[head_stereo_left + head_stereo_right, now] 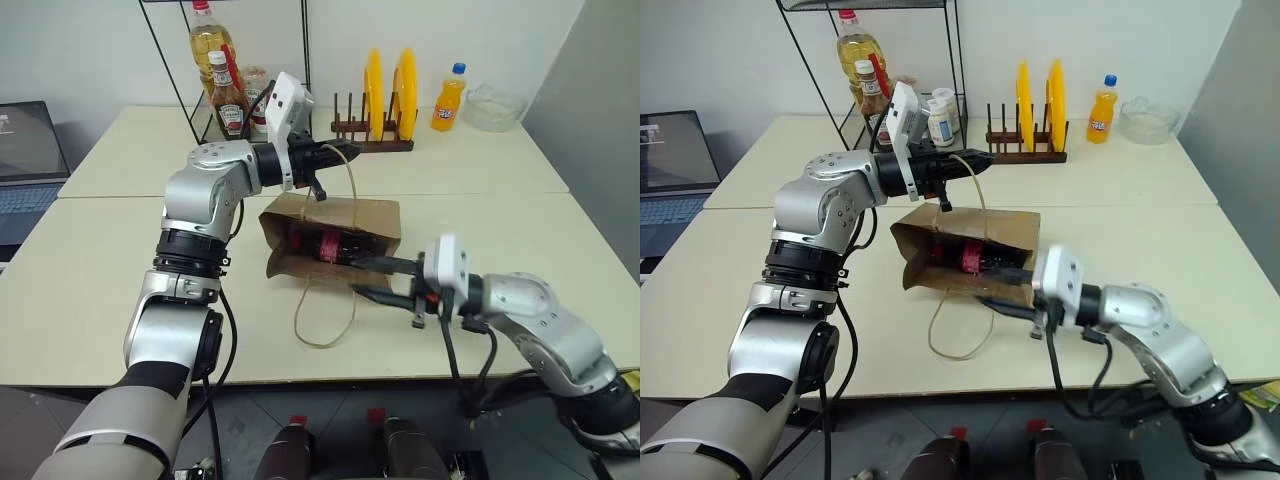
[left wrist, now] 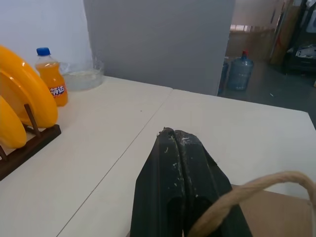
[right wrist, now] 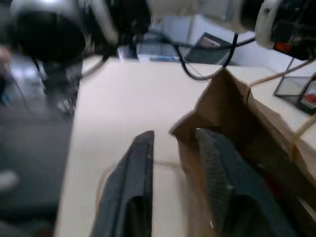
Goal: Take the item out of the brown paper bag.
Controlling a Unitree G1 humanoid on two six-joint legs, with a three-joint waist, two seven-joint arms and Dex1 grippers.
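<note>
Bottle (image 1: pixel 970 257) lies inside the brown paper bag (image 1: pixel 1010 228), beyond the right gripper (image 1: pixel 998 290) jaws.

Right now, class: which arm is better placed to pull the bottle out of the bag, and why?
The right. Its gripper is open at the bag's mouth, one finger inside near the bottle. The left gripper is shut on the twine handle, holding the bag up.
</note>
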